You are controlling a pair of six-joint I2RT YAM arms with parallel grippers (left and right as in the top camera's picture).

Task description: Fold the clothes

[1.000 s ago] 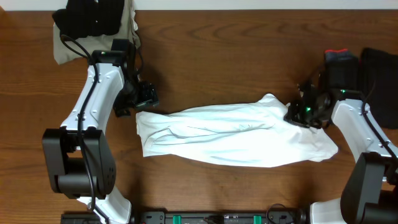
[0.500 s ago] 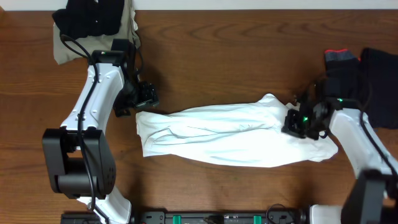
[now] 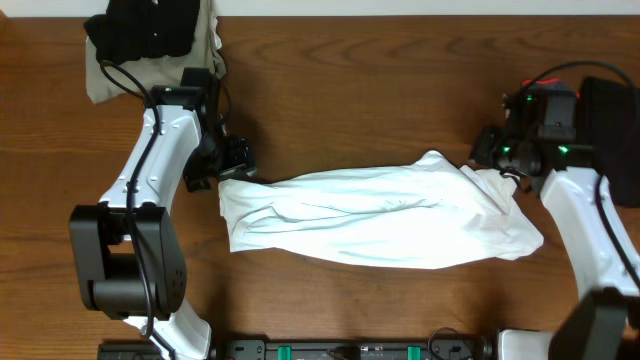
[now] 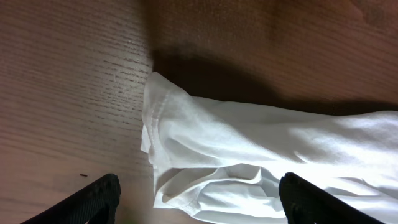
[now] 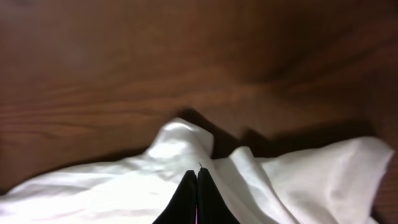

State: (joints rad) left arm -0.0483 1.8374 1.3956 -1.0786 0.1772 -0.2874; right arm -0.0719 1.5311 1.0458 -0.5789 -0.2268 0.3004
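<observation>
Dark wooden surface point(image 3: 350, 90) carries the white shirt point(image 3: 370, 220), bunched lengthwise across the centre. A black garment point(image 3: 140, 28) lies on khaki cloth point(image 3: 98, 85) at 10 o'clock; more black cloth point(image 3: 612, 120) sits at 3 o'clock, beside the right arm point(image 3: 580, 210). Left jaws stand wide apart just beside the shirt's 9 o'clock end, holding nothing. Right jaws are pressed together over its 3 o'clock end; whether they pinch cloth is unclear.
</observation>
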